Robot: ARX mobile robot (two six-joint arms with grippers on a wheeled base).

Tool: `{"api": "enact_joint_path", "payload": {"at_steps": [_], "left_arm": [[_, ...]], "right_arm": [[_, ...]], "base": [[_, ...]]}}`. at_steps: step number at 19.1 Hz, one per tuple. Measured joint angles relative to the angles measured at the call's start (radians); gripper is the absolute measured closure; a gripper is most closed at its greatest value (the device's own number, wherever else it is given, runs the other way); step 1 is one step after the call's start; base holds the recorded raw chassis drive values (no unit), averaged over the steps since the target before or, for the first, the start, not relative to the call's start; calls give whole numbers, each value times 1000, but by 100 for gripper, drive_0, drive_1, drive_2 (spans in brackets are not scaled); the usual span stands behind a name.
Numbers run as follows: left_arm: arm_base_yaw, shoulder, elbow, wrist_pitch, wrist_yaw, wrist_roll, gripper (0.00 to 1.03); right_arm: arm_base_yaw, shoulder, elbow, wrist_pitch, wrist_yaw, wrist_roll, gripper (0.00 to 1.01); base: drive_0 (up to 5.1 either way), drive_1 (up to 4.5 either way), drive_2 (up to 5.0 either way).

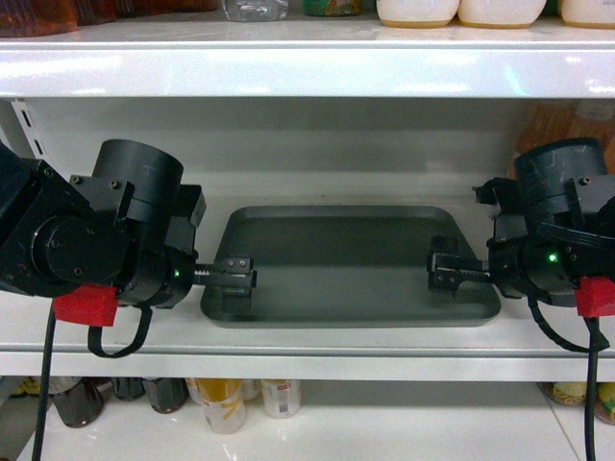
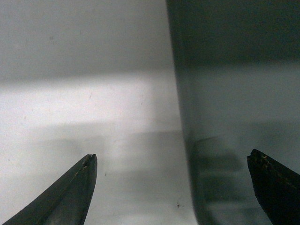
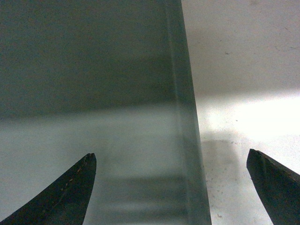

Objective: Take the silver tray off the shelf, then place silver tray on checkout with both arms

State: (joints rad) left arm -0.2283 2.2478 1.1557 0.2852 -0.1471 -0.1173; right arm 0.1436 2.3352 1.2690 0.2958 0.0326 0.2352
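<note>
— Grey-green metal: how many trays?

— One silver tray (image 1: 346,264), flat on the shelf (image 1: 307,338).

— And your hands?

— Two. My left hand (image 1: 231,274) straddles its left rim, fingers apart. My right hand (image 1: 450,272) straddles the right rim, also spread, clamping nothing.

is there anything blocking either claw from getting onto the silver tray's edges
Nothing visible does. The left claw straddles the silver tray's left rim and the right claw its right rim, both open, with only bare shelf around.
</note>
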Motion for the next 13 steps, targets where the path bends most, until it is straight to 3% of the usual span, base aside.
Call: {"api": "enact_joint_path", "payload": {"at_steps": [3, 5, 10, 12, 13], "left_arm": [[5, 17, 15, -39, 16, -32, 6], [9, 18, 19, -48, 39, -45, 18], [6, 24, 7, -34, 71, -71, 60], [5, 25, -6, -21, 83, -88, 88], [16, 20, -24, 8, 88, -129, 99]], "right_arm": [[0, 32, 55, -40, 18, -13, 3], [0, 39, 68, -57, 23, -20, 14], [0, 43, 64, -50, 23, -23, 56], [0, 43, 47, -31, 36, -14, 85], [-3, 34, 32, -30, 18, -8, 97]], "base": [[0, 0, 0], [0, 0, 0], [0, 0, 0], [0, 0, 0], [0, 0, 0]]}}
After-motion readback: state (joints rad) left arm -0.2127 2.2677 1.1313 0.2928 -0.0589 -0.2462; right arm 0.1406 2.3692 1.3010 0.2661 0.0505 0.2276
